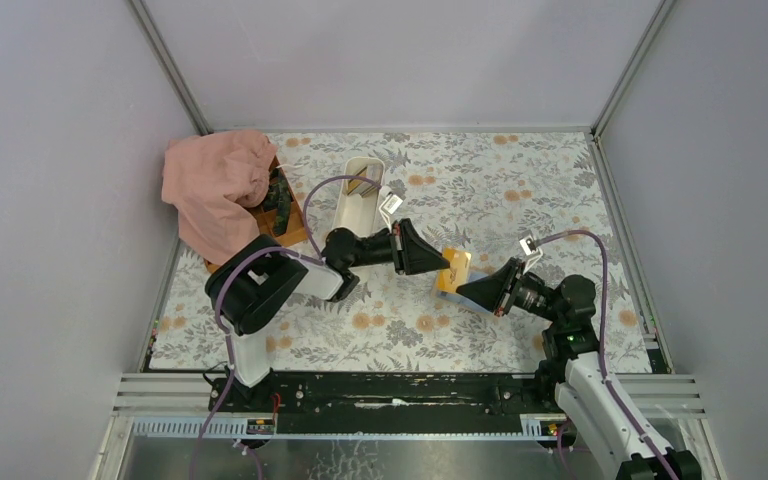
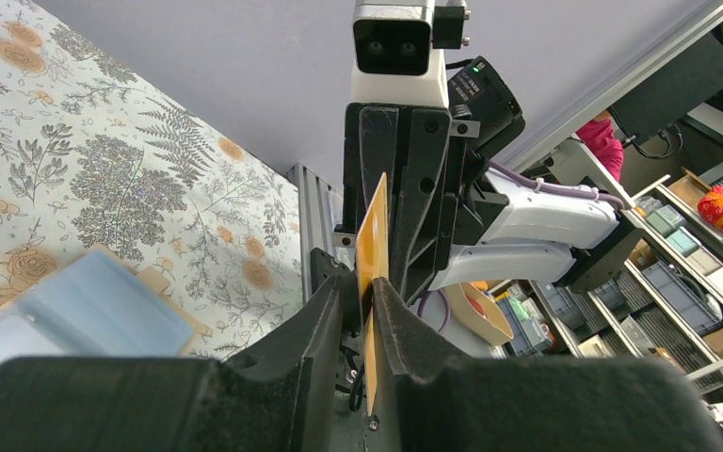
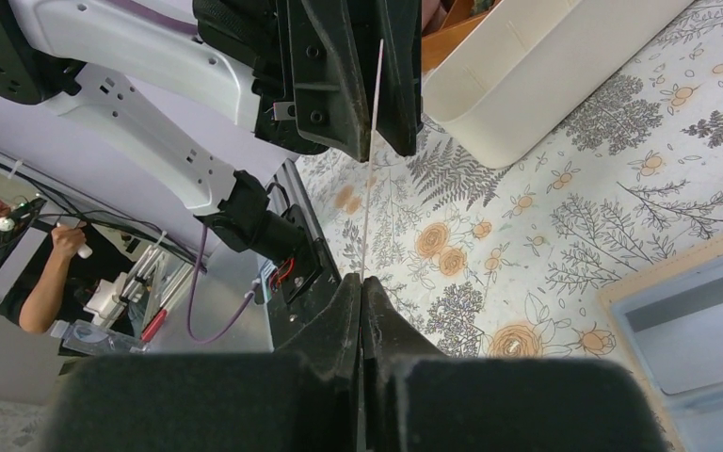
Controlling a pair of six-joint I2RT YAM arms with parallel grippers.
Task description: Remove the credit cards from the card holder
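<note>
The right tool was found closed on one orange card (image 1: 455, 268), with the left tool slightly open around the opposite edge of it. The left tool (image 1: 444, 263) reached in from the side of the white tray (image 1: 360, 200), and the right tool (image 1: 466, 288) met it from the far side of the card, further from the tray. In the left wrist view the fingers (image 2: 334, 311) were slightly open around the card's lower edge, and the card stood edge-on and upright between them. The right wrist view showed the same card as a thin line running into the tightly closed right tool. The card was held clear of the desk (image 1: 520, 190), a little to the right of the tray and nearer the arm bases. The card holder (image 2: 85, 315) lay open and flat on the desk below the card, pale blue inside facing up and tan rim showing. Whether further cards remained in it could not be determined. A pink cloth (image 1: 218, 185) lay draped over a brown wooden box (image 1: 288, 222) just to the left of the tray.
</note>
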